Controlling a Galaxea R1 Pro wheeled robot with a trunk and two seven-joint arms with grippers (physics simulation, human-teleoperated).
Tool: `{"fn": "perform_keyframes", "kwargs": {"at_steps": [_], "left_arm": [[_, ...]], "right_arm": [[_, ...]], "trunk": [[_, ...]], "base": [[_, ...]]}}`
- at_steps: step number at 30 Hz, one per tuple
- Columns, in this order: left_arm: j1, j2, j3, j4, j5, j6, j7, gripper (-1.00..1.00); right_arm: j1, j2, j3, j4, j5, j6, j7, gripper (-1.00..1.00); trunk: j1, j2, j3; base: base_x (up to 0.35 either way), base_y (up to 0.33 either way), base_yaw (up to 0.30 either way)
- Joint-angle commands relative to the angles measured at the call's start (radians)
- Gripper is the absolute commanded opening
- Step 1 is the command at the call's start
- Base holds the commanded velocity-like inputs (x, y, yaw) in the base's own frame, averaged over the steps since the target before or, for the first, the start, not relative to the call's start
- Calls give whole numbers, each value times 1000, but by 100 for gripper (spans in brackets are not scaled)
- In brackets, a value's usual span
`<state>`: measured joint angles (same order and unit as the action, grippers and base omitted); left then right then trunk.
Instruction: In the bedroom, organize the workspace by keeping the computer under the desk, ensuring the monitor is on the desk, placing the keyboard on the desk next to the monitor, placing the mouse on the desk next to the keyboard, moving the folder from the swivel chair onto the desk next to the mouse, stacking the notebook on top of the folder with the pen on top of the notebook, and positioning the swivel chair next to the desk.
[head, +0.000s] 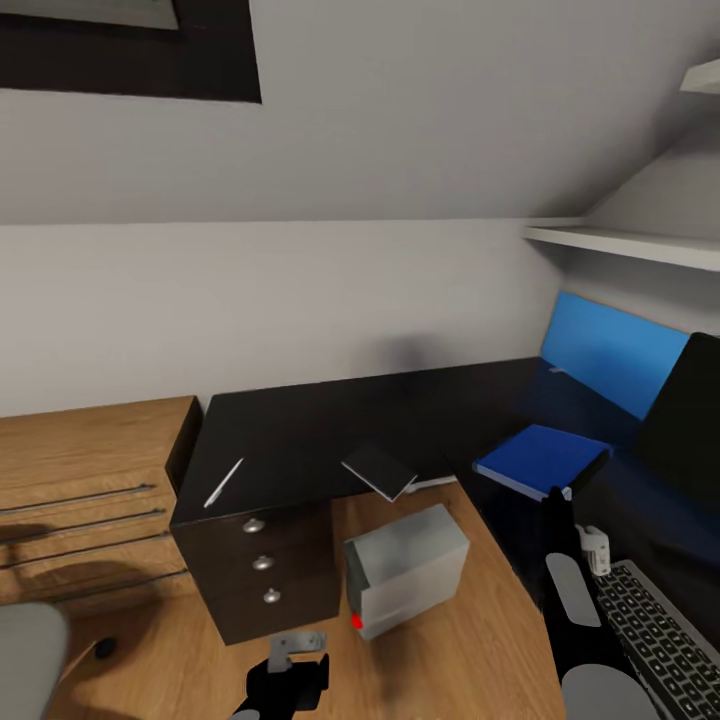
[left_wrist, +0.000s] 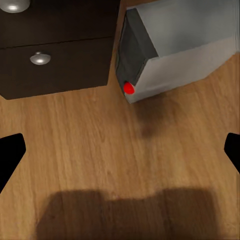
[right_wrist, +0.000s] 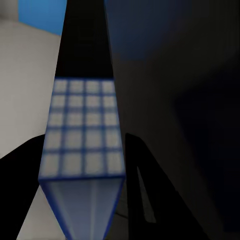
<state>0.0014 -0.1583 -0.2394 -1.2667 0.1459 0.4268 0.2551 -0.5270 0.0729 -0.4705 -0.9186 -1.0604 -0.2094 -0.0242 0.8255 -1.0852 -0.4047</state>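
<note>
Desk (head: 300, 440) carries pen (head: 224, 482), notebook (head: 379, 470), folder (head: 541, 459); computer (head: 405, 569) beneath; left gripper (left_wrist: 120, 150) jaws apart above floor, right gripper's (head: 556, 500) jaw state unclear.

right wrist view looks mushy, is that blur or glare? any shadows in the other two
Right wrist view: blur, not glare; the pale checkered blue-edged pad and dark surfaces around it are soft, too close to focus. Left wrist view: sharp, a broad dark shadow on the light wood floor below the light grey boxy computer tower. Head view: the glossy black desk top carries a faint blue reflection.
</note>
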Motion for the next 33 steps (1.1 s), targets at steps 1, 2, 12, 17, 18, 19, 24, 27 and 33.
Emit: {"fn": "perform_keyframes", "kwargs": {"at_steps": [1, 2, 12, 17, 18, 19, 24, 27, 33], "left_arm": [[0, 0, -1, -2, 11, 3, 9, 100], [0, 0, -3, -2, 11, 3, 9, 100], [0, 0, -16, -2, 11, 3, 9, 100], [0, 0, -17, -1, 12, 4, 9, 100], [0, 0, -17, -1, 12, 4, 8, 100], [0, 0, -17, -1, 12, 4, 9, 100], [0, 0, -17, 0, 12, 4, 8, 100], [0, 0, -17, 1, 12, 5, 7, 100], [0, -1, -18, 1, 12, 5, 7, 100]], "right_arm": [[-1, 1, 0, -1, -7, -2, -2, -100], [-1, 1, 0, -1, -7, -2, -2, -100], [-1, 1, 0, 0, -7, 2, -2, -100], [-1, 1, 0, 6, -7, 3, -3, -100], [-1, 1, 0, 9, -7, 3, -2, -100], [-1, 0, 0, 15, -7, 3, -2, -100], [-1, 0, 0, 26, -8, 4, -3, -100], [-1, 0, 0, 28, -8, 5, -4, -100], [-1, 0, -1, 35, -9, 5, -9, -100]], "trunk": [[0, -1, -1], [0, -1, -1], [0, -1, -1], [0, -1, -1], [0, -1, -1], [0, -1, -1], [0, -1, -1], [0, -1, -1], [0, -1, -1]], "base": [[0, 1, -225], [0, 0, -189], [42, 41, -41], [181, 171, -2], [77, 65, 0], [62, 52, 0], [141, 109, 0], [107, 88, 0], [22, 18, 0]]}}
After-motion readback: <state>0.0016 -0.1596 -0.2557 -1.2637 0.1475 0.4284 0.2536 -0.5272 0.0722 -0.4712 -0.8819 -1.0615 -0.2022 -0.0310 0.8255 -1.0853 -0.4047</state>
